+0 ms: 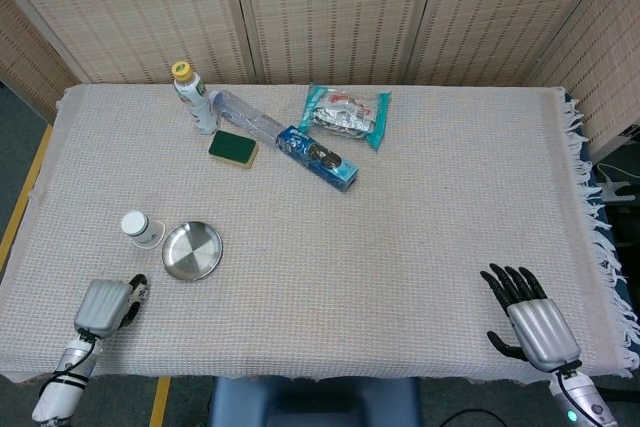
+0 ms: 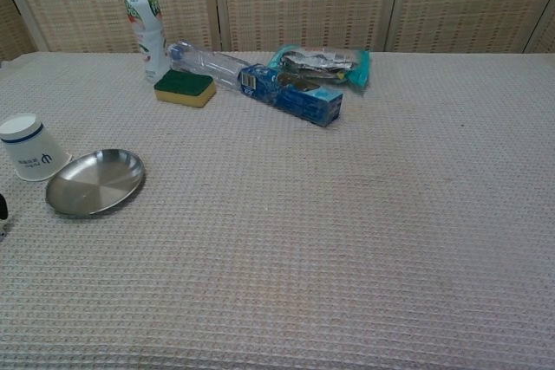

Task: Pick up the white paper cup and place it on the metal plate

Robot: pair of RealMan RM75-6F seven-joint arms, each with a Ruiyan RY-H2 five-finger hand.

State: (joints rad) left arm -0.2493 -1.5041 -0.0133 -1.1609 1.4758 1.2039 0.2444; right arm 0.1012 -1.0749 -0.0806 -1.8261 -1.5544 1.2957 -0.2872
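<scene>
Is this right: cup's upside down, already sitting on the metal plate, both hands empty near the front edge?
Not quite. The white paper cup is upside down, but it stands on the cloth beside the metal plate, not on it; the chest view shows this plainly. The rest holds: the left hand and right hand hold nothing, near the front edge.
</scene>
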